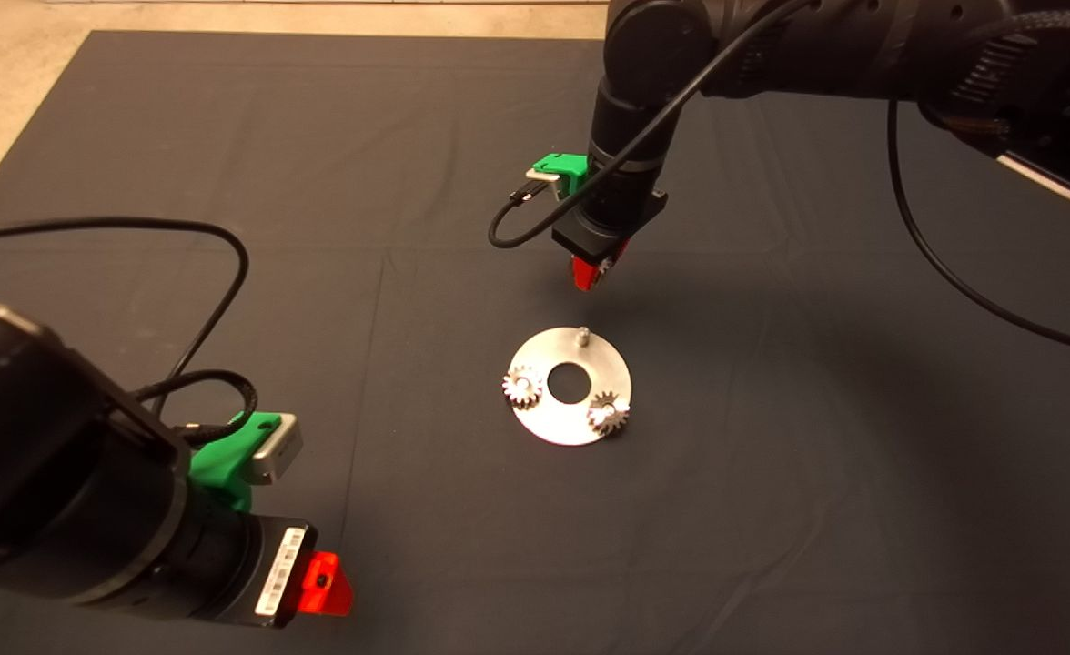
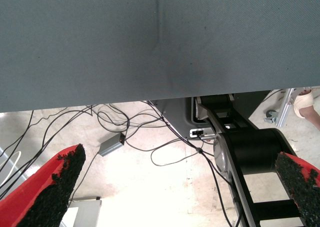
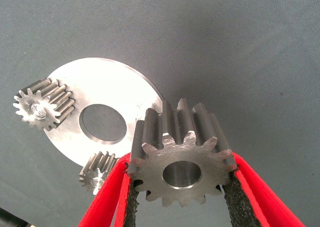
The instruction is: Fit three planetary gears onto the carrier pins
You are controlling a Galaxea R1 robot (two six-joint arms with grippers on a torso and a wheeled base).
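Right pincer (image 1: 592, 273) hangs above the mat (image 1: 408, 182), just beyond the far edge of the carrier disc (image 1: 555, 423), clamped on the third gear (image 3: 181, 157), teeth squeezed between both black pads, centre hole visible. Two gears already seated on pins: one at the disc's left edge (image 1: 522, 387), one at its near right edge (image 1: 608, 412). Far pin (image 1: 580, 336) bare, upright. Left pincer (image 1: 328, 582) parked at bench's lower left, spread wide, holding nothing; its wrist view shows mat edge, floor, cables.
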